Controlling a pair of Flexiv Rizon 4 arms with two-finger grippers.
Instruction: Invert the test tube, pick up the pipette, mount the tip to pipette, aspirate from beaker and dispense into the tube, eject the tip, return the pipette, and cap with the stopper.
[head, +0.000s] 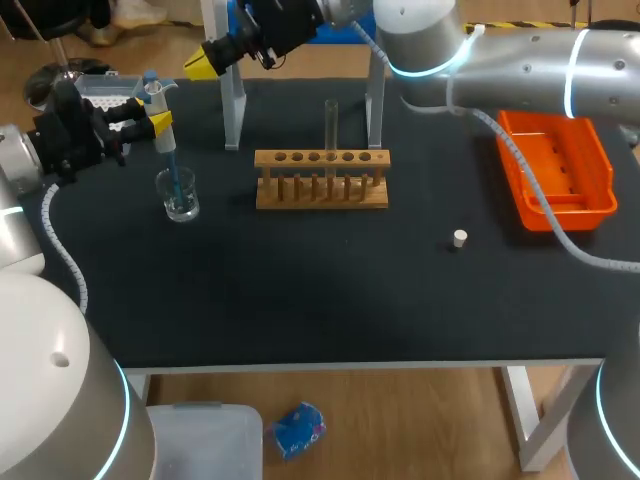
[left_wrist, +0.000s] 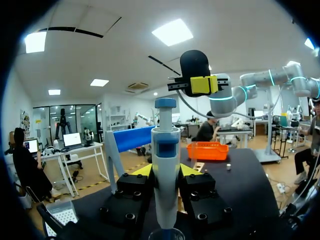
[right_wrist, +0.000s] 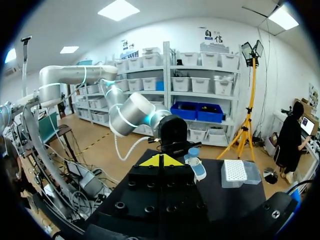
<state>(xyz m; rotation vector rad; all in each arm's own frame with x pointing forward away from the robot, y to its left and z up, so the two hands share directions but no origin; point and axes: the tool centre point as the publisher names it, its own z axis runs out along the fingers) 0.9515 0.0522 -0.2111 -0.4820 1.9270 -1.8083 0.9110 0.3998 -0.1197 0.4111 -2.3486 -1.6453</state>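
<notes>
Above the beaker (head: 180, 198), left hand (head: 158, 123) grips the pipette (head: 154, 95), whose tip dips inside.

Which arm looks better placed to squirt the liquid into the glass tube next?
Left: the left gripper holds the pipette, tip in the beaker; the right gripper is empty.
</notes>
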